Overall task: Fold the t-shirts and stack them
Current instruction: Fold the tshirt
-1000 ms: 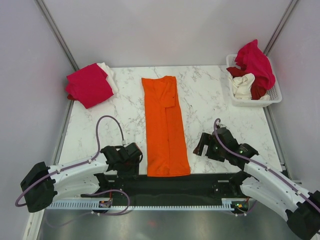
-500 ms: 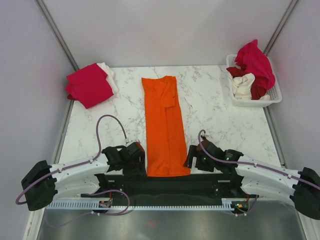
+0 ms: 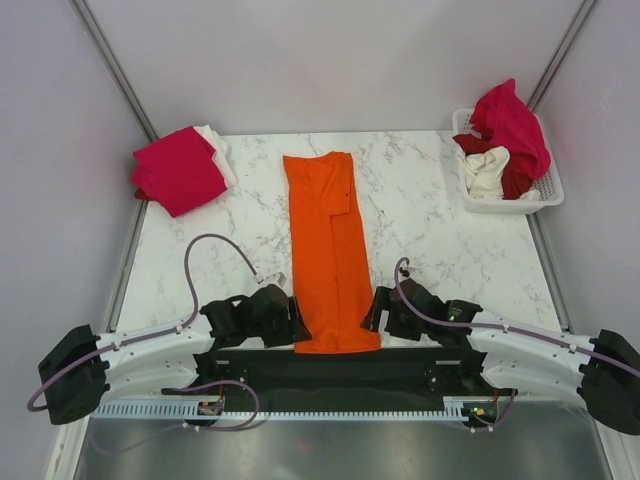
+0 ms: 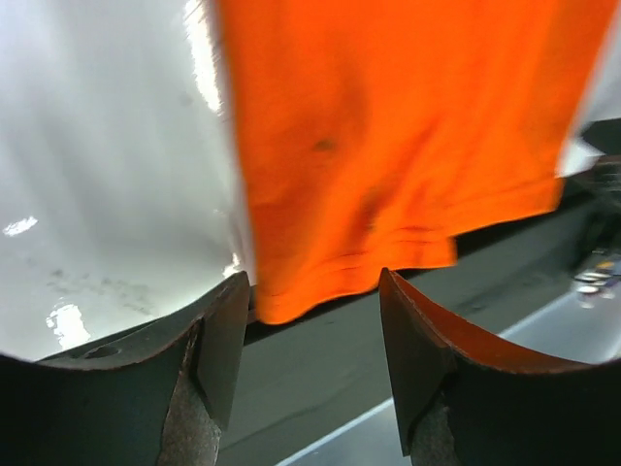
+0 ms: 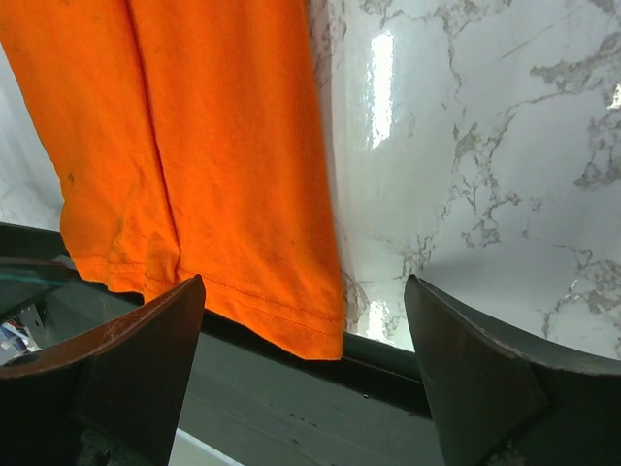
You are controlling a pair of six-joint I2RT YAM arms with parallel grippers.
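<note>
Orange tee (image 3: pixel 328 250) lies flat as a long narrow strip mid tabletop (image 3: pixel 440 230), near hem just past the front edge. L tool (image 3: pixel 297 324) sits at the hem's left corner, jaws apart, corner between them, not clamped. R tool (image 3: pixel 372 312) is at the right corner, jaws wide apart, empty too. Folded crimson-pink tee (image 3: pixel 178 172) sits on white tee (image 3: pixel 215 140) far-left. Loose tees (image 3: pixel 510 125) are heaped in basket (image 3: pixel 548 196) far-right.
</note>
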